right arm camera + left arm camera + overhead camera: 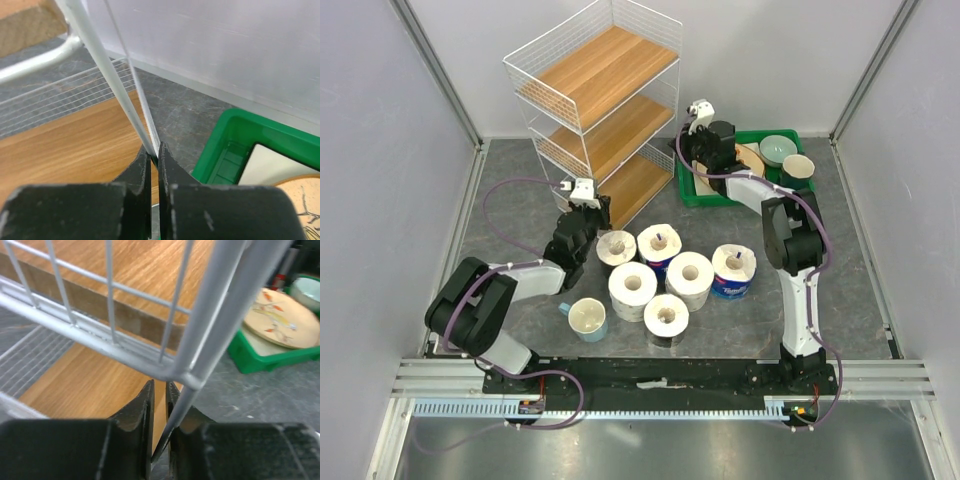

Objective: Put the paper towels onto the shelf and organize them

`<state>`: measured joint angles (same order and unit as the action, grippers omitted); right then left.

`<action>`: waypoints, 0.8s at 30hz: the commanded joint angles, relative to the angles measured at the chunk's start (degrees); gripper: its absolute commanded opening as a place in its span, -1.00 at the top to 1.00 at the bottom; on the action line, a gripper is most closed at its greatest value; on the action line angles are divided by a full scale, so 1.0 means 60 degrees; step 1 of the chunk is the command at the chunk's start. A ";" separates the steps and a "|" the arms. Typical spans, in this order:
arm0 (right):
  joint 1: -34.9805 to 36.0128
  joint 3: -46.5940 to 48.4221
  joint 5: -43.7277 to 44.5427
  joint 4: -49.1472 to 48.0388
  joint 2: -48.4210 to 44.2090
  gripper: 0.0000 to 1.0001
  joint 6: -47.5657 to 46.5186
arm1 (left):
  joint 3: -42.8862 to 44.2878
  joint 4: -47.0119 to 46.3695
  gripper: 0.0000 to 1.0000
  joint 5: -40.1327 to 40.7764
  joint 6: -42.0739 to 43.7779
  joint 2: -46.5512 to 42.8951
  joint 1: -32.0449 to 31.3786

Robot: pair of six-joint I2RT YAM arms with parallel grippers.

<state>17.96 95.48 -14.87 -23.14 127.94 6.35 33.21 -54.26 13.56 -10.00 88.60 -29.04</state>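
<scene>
- Gripping the shelf (600, 75) with both arms; it stands upright at 12 o'clock on the surface (865, 260), against the back wall.
- left tool (160, 388): fingers nearly together, clamped on a white corner post of the shelf, low down, just under the frame of a wooden board. In the top view it sits at the shelf's 7 o'clock corner.
- right tool (154, 149): fingers together, pinching a thin white wire upright of the shelf, with the bottom board to its left. In the top view it sits at the shelf's 4 o'clock side, between shelf and green tray (705, 198).
- paper towels (633, 286): six rolls, all on end with cores up, on the surface at 6 o'clock from the shelf, packed close; several touch.
- Two blue-wrapped rolls at the cluster's 12 and 3 o'clock, a dark-wrapped one at 6 o'clock.
- cup (587, 320), pale with a blue handle, at 8 o'clock of the cluster, just beside it.
- Green tray at 3 o'clock of the shelf, holding bowls and a plate (280, 317).
</scene>
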 commanded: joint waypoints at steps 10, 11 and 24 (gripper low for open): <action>0.0141 -0.3341 -0.1666 -0.0992 -0.2747 1.00 0.1667 | 0.0353 0.1440 0.85 0.1783 -0.0252 -0.0514 0.2025; 0.0215 -0.3505 -0.1725 -0.1022 -0.2836 1.00 0.1637 | 0.0411 0.1470 0.85 0.1739 -0.0252 -0.0499 0.2143; 0.1430 -0.3420 -0.1770 -0.0027 -0.2794 1.00 0.1067 | 0.0399 0.2158 0.86 0.1973 -0.0706 -0.0615 0.3535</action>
<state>24.38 73.49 -22.02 -25.50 111.94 5.45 36.27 -45.28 21.93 -6.22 86.67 -10.74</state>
